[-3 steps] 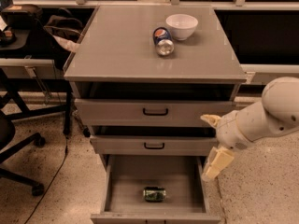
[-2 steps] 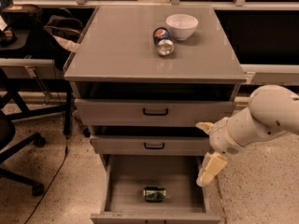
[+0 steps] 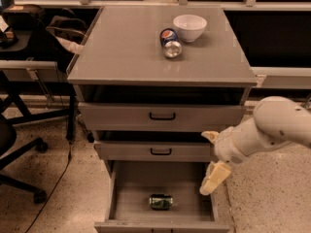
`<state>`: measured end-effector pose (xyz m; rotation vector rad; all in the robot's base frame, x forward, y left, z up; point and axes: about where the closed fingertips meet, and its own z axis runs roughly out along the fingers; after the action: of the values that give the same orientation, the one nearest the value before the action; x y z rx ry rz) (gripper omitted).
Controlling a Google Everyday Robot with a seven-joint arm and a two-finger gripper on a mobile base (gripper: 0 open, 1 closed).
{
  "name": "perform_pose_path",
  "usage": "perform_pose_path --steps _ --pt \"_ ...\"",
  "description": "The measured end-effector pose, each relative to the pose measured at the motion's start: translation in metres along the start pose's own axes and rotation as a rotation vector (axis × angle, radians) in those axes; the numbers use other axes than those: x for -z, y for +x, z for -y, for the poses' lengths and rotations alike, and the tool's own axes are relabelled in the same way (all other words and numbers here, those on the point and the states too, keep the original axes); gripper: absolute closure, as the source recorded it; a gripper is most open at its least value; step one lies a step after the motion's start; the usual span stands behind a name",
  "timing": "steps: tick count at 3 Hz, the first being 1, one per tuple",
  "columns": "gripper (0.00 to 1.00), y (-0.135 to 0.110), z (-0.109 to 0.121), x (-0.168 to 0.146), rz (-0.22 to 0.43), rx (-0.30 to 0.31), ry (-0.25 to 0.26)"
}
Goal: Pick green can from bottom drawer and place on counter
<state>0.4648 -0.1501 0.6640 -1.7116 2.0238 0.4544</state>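
The green can (image 3: 161, 201) lies on its side on the floor of the open bottom drawer (image 3: 127, 183), near the drawer's front. My gripper (image 3: 212, 158) hangs at the drawer's right edge, above and to the right of the can and apart from it. Its two pale fingers (image 3: 214, 178) stand wide apart and hold nothing. The white arm reaches in from the right. The counter (image 3: 121, 47) is the grey glossy top of the cabinet, above the two upper drawers.
A blue-and-red can (image 3: 170, 42) lies on its side on the counter next to a white bowl (image 3: 189, 27). The two upper drawers (image 3: 162, 116) stand slightly pulled out. An office chair (image 3: 14, 144) and a desk stand at the left.
The arm and gripper have moved down, still at the right side of the open bottom drawer. The green can has not moved.
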Motion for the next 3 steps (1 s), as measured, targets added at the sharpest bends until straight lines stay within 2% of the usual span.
perform_pose_path --steps 1,2,3 --pt "0.0 0.01 0.006 -0.045 0.021 0.018 -0.006" --pt "0.0 0.018 0.01 -0.089 0.016 0.067 -0.012" --pt "0.0 0.023 0.012 -0.124 -0.021 0.1 0.016"
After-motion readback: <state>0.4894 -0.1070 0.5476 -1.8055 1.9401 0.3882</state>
